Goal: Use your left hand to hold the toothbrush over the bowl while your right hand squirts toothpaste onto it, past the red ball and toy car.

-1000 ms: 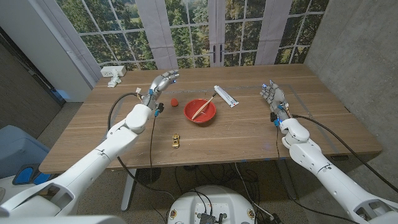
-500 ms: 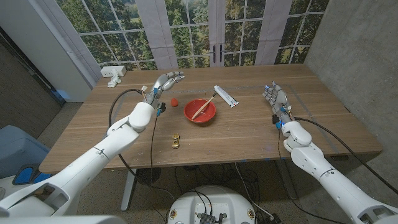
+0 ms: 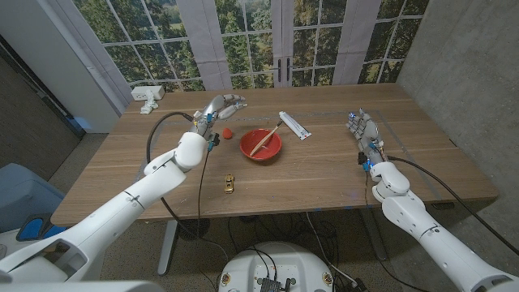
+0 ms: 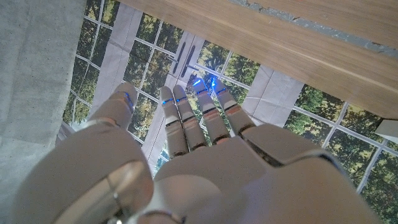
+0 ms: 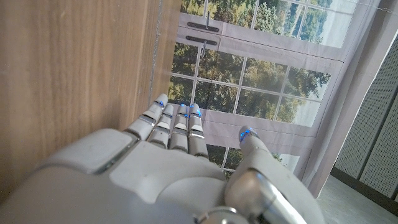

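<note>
The toothbrush [image 3: 263, 143] lies in the red bowl [image 3: 260, 144] at the middle of the head view, its long axis running from lower left to upper right, the upper end resting over the bowl's rim toward the toothpaste tube [image 3: 293, 125]; which end carries the bristles is too small to make out. The tube lies flat just up and right of the bowl, its long axis running from upper left to lower right. The left hand [image 3: 217, 108] hovers in the upper left-centre, fingers together and half curled and holding nothing, above and just left of the red ball [image 3: 229, 131], partly covering the table [image 3: 324, 174] behind it. The toy car [image 3: 229, 183] sits below the bowl, near the front edge. The right hand [image 3: 362, 127] stands at the right, fingers straight and together, empty.
</note>
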